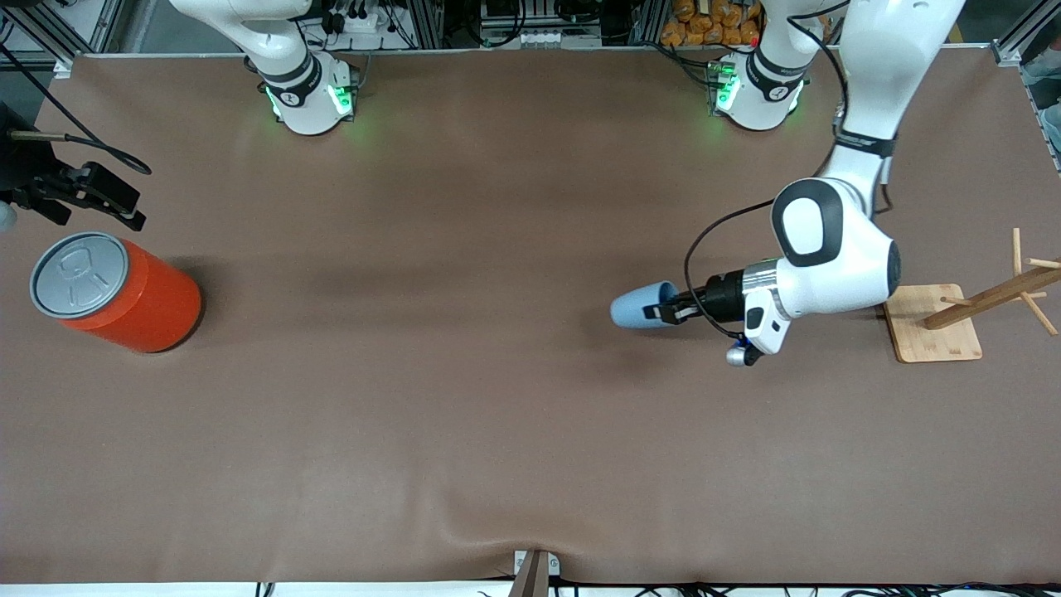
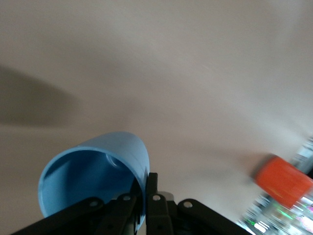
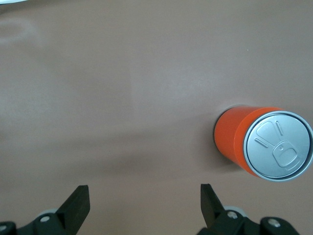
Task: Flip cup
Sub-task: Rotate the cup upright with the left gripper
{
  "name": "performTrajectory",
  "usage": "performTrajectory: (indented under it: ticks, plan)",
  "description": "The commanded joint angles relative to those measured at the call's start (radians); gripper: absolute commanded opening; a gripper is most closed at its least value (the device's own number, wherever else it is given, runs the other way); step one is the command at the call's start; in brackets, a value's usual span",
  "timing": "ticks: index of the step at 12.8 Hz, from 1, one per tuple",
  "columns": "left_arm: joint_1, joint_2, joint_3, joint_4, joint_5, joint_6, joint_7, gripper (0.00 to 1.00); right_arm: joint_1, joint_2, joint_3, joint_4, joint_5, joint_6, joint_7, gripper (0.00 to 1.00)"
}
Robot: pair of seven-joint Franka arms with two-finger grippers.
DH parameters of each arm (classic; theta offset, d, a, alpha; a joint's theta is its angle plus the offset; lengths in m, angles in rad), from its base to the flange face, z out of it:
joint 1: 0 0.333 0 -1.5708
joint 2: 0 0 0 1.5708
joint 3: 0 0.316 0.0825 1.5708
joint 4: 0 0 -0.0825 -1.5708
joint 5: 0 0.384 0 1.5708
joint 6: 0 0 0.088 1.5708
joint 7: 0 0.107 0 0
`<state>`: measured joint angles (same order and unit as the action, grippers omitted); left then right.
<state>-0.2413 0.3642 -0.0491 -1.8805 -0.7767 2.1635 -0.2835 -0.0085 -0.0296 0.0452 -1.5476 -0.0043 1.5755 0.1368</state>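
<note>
The light-blue cup (image 1: pixel 640 305) is held on its side above the table, toward the left arm's end, its mouth turned to the gripper. My left gripper (image 1: pixel 668 312) is shut on the cup's rim. In the left wrist view one finger sits inside the cup (image 2: pixel 93 169) and the other outside, pinching the wall at the gripper (image 2: pixel 145 196). The cup's shadow falls on the mat below. My right gripper (image 3: pixel 145 198) is open and empty, up over the mat beside the orange can; in the front view it (image 1: pixel 116 203) shows at the right arm's end.
A big orange can (image 1: pixel 124 290) with a grey pull-tab lid stands at the right arm's end; it also shows in the right wrist view (image 3: pixel 254 142) and the left wrist view (image 2: pixel 283 181). A wooden rack on a board (image 1: pixel 937 327) stands beside the left arm.
</note>
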Motion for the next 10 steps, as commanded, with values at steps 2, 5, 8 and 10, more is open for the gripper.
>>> performTrajectory:
  ticks: [2, 5, 8, 10]
  plan:
    - [0.005, -0.001, -0.006, 0.043, 0.383, 0.006, -0.199, 0.00, -0.002, -0.001, -0.004, 0.015, 0.006, -0.017, 0.014, 1.00]
    - [0.000, 0.010, -0.006, 0.038, 0.708, 0.009, -0.348, 0.00, -0.010, -0.001, -0.007, 0.014, 0.006, -0.029, 0.010, 1.00]
    - [0.013, 0.022, -0.009, 0.014, 0.844, 0.039, -0.451, 0.00, -0.007, -0.001, -0.007, 0.015, 0.007, -0.052, 0.017, 1.00]
    - [0.072, 0.030, -0.009, -0.024, 0.856, 0.131, -0.441, 0.00, -0.005, -0.001, -0.005, 0.015, 0.009, -0.051, 0.017, 1.00]
